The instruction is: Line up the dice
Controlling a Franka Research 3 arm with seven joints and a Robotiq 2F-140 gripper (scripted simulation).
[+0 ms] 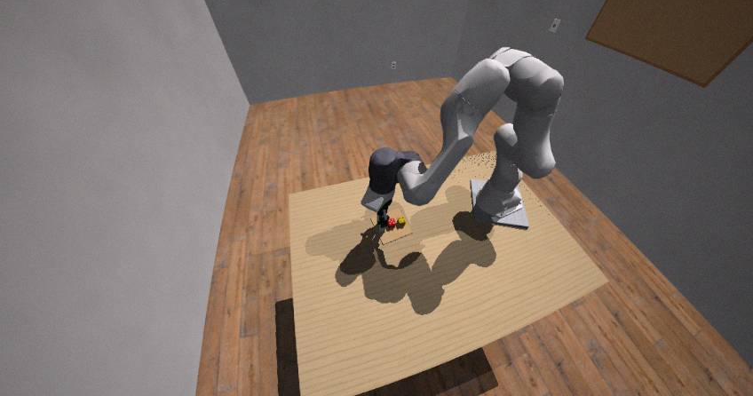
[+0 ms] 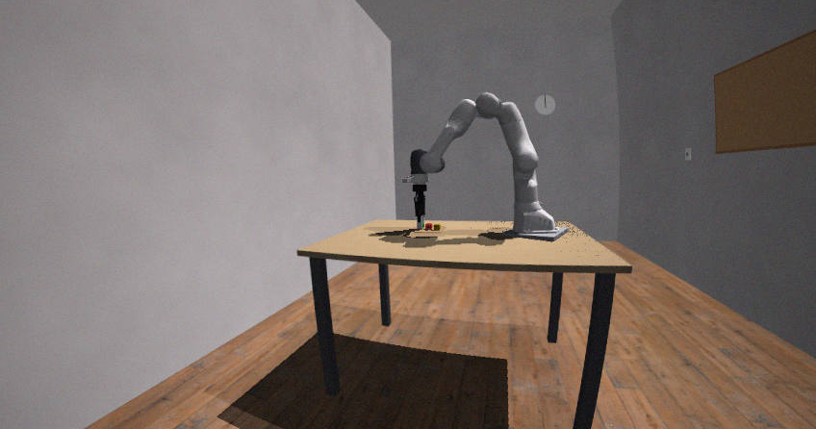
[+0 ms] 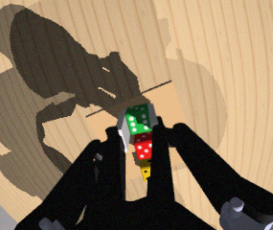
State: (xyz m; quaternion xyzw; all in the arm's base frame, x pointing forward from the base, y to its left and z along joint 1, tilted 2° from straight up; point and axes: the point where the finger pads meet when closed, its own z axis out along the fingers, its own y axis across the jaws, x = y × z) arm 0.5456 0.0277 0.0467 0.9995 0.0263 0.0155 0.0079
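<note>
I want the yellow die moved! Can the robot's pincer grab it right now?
Probably not yet. The pincer is shut on the green die, and the red die sits between that and the yellow die.

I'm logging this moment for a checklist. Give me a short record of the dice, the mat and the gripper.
gripper: pointing down, shut on the green die
red die: on the mat, next in line toward the base
yellow die: on the mat, nearest the base plate
line: yellow, red, green, running away from the base
green die on mat or lifted: cannot tell
pip counts: too small to read in the top and exterior views
table: carries mat and arm
</note>
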